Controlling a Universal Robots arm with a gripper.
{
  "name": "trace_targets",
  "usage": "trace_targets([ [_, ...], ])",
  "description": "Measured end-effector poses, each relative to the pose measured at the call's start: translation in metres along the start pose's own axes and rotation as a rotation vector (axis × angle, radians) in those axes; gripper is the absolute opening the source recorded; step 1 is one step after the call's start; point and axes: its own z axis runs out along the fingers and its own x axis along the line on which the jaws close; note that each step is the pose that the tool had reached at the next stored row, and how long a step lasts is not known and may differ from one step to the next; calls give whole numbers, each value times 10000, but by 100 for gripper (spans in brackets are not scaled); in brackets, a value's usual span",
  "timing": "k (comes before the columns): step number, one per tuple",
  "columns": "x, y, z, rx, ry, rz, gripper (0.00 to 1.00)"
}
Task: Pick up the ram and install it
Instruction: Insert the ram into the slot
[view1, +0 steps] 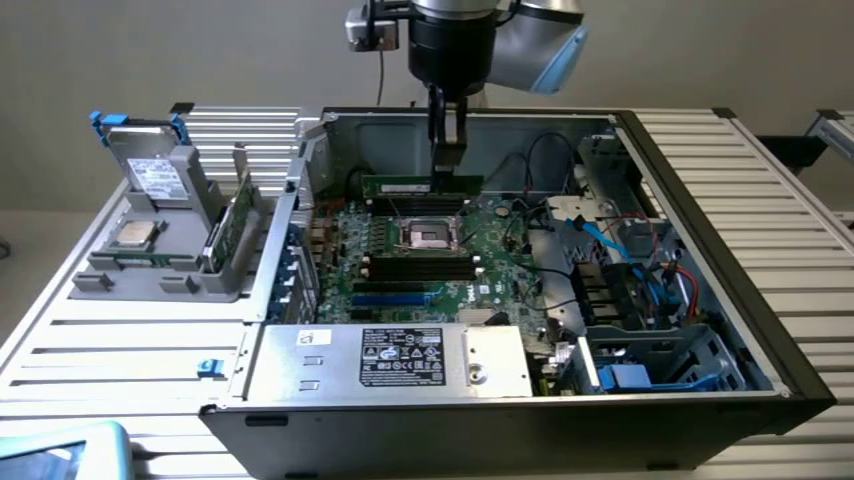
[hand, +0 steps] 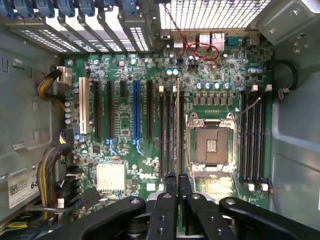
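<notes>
The ram (view1: 420, 186) hangs level and on edge inside the open computer case (view1: 694, 200), just above the motherboard (view1: 514, 255) and close to the case's far wall. In the wrist view the ram (hand: 178, 125) shows edge-on as a thin pale line running away from the fingertips. There it lies over the bank of black memory slots (hand: 167, 130) beside the empty processor socket (hand: 212, 146). The gripper (view1: 449, 165) pinches the stick from above right of the middle of its long upper edge as the exterior view shows it, its two narrow fingers (hand: 171, 182) pressed together on either face of the board. The arm comes straight down from the top of the exterior view, wrist vertical and fingers pointing at the board. The processor socket (view1: 430, 234) sits just in front of the stick, with more slots (view1: 420, 266) nearer the camera. A grey rack (view1: 160, 280) stands outside the case, on the exterior view's left.
</notes>
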Motion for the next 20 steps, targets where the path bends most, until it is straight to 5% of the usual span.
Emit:
trace_targets([
  [13, 2, -1, 90, 6, 40, 1, 13],
  [20, -1, -1, 176, 8, 174, 22, 13],
])
